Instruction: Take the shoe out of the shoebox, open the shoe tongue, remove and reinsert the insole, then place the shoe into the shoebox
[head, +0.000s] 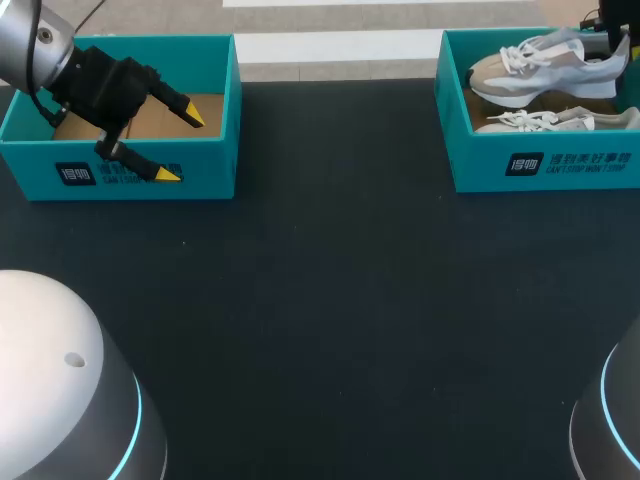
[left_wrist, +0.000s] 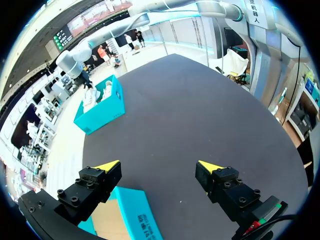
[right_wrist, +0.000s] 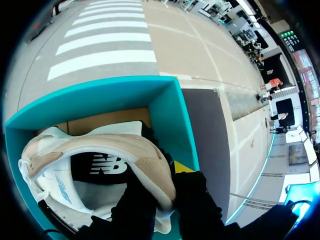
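Observation:
Two beige-and-white shoes are in the teal shoebox (head: 560, 165) at the far right. The upper shoe (head: 540, 70) is held tilted over the lower shoe (head: 560, 122). My right gripper (head: 612, 40) sits at the upper shoe's heel. In the right wrist view that gripper (right_wrist: 162, 177) is shut on the heel collar of the shoe (right_wrist: 100, 155), inside the box (right_wrist: 170, 115). My left gripper (head: 181, 147) hangs open over the front wall of a second teal box (head: 200, 180) at the far left, nothing between its fingers. Its wrist view shows the open gripper (left_wrist: 159, 166) above that box (left_wrist: 142, 215).
The left box holds only its brown cardboard floor (head: 150, 115). The dark table (head: 330, 300) stretches wide between the two boxes. The shoebox with the shoes (left_wrist: 100, 107) stands across the table in the left wrist view.

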